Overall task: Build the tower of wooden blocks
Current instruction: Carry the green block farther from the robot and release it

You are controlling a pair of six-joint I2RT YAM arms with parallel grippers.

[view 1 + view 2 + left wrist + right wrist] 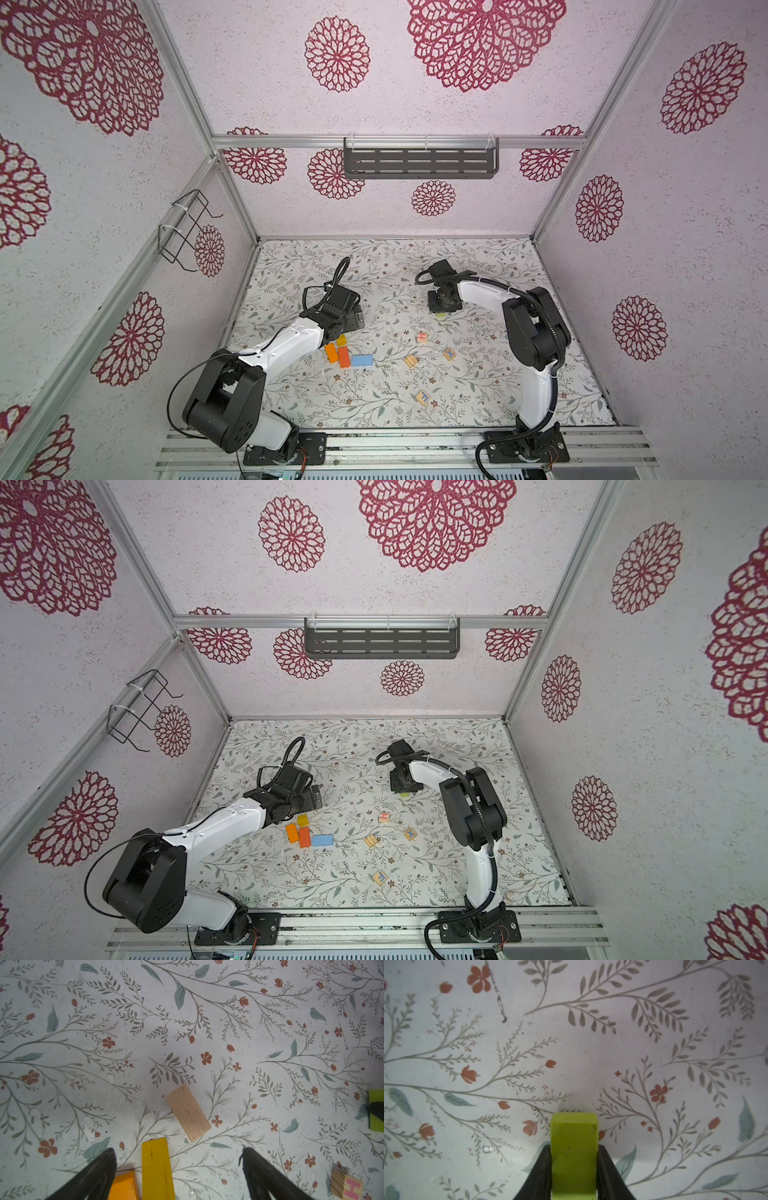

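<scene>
Right wrist view: gripping lime-green painted wooden bar (574,1130) with right gripper (574,1147), across flat sides, right of bench (395,399) centre, toward far edge. Left gripper (177,1149): wide open, empty. Probably light, rigid, smooth; hold mid-length.

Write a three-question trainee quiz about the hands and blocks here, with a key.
1. True or false: the right hand is shut on the lime block.
2. The left hand is: A open; B shut on a cube; C shut on nothing.
3. Name the colour of the block lying between the left hand's fingers.
Key: 1 true; 2 A; 3 yellow.
</scene>
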